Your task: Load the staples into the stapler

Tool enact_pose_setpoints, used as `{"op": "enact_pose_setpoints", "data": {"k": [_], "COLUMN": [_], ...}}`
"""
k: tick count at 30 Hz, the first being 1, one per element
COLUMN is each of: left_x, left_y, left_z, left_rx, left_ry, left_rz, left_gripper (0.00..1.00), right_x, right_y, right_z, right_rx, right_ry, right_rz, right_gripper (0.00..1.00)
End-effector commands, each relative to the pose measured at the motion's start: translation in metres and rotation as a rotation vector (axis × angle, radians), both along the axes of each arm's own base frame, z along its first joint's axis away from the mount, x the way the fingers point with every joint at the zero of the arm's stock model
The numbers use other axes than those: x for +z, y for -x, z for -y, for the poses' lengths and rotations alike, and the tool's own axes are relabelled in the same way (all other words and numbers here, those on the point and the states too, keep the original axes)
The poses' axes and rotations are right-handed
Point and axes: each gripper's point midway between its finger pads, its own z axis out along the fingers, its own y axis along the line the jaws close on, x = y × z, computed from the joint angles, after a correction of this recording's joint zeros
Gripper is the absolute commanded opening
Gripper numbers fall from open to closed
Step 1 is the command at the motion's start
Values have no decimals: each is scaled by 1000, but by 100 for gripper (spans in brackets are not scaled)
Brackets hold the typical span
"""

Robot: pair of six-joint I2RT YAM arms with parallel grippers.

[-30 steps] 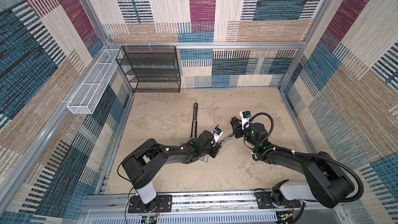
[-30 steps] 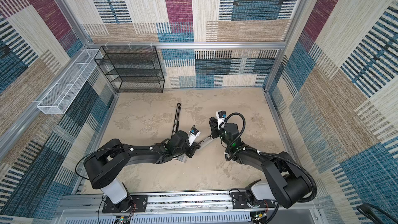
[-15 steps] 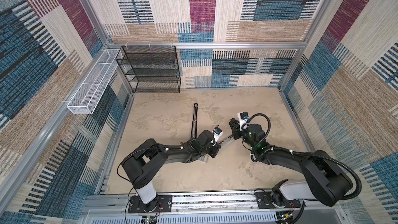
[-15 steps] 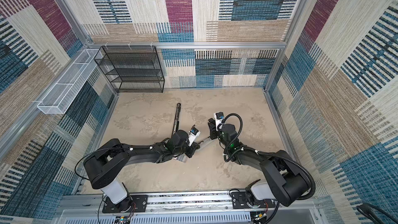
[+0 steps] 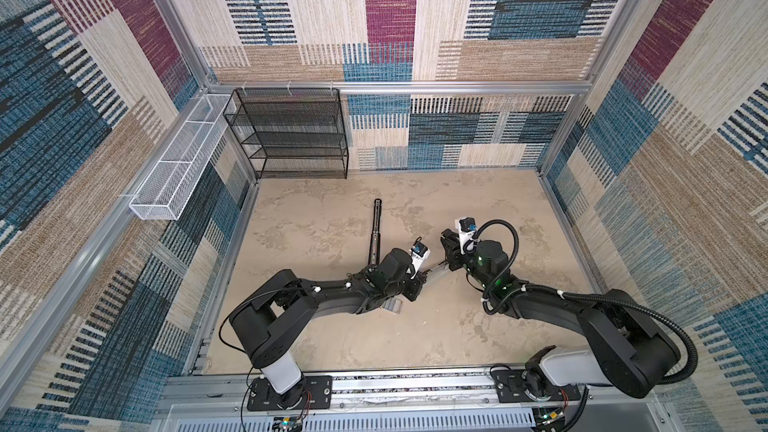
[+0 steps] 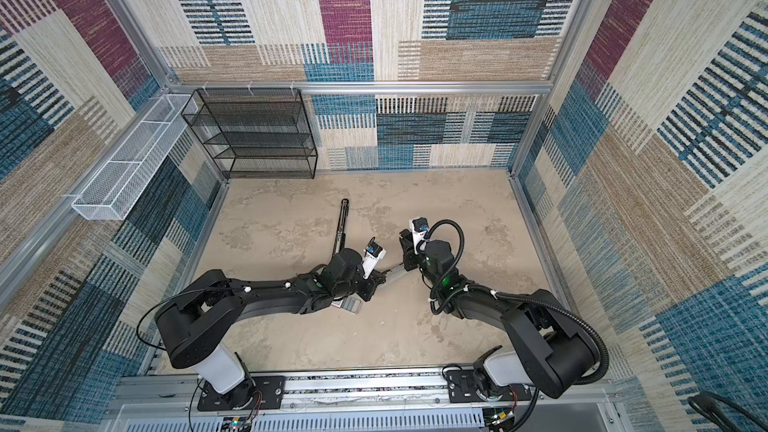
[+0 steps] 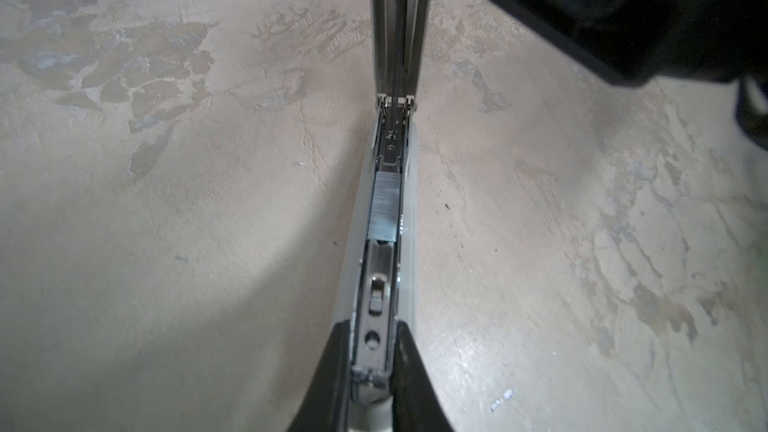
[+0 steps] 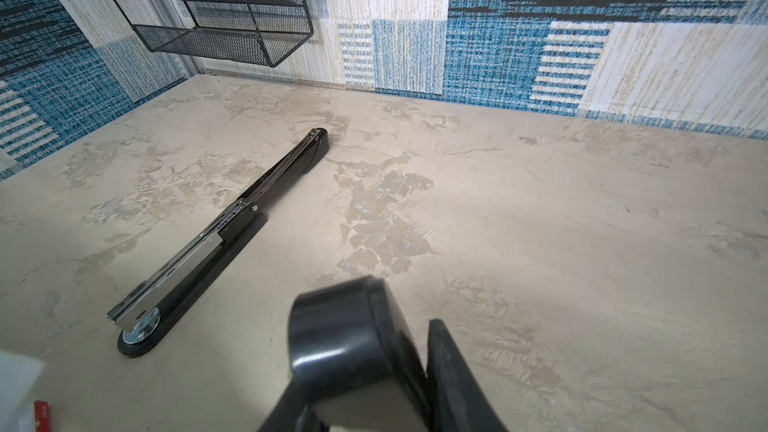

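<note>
Staples [image 7: 385, 205] sit as one short grey strip in the open channel of the grey stapler [image 7: 380, 284], roughly midway along it, as my left wrist view shows. The left end effector [image 7: 372, 326] is closed narrow on that stapler's front end, with one black finger against each side of the metal channel. The pale body lies low over the counter [image 7: 166, 243]; I cannot tell whether it touches.

The lid [image 7: 399, 27] stands hinged up from the far end of the channel and runs out of frame beside the dark bulk of the right arm. In both top views I see the right end effector [image 5: 448, 257] at the other end of that same grey bar, facing the left one across the middle. From the right wrist view its fingers are partly closed around a glossy black rounded cap [image 8: 345, 338], which looks to me like the lid's end.

The staple box [image 6: 350, 305], with more grey strips in it, lies flat on the counter just under the left arm's wrist. A long black stapler [image 8: 216, 238] lies opened flat, apart from both end effectors and nearer the back wall.
</note>
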Motion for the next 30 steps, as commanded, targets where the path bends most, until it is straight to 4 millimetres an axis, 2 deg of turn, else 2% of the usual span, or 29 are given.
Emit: {"op": "enact_pose_setpoints", "data": {"k": [1,17,30], "left_x": [67,73,70], "left_y": [-20,-20,-19], "left_z": [28,28,27], "left_rx": [-1,0,3], "left_ry": [223,232,230], "left_rz": [160,167,160], "left_gripper": [0,0,0], "right_x": [5,2,1], "right_y": [26,31,34], "right_z": [-41,-49,-55], "right_rx": [189,200,202], "right_ry": [-196,-159,-115], "right_rz": [-115,-108,-96], "right_gripper": [35,37,40]}}
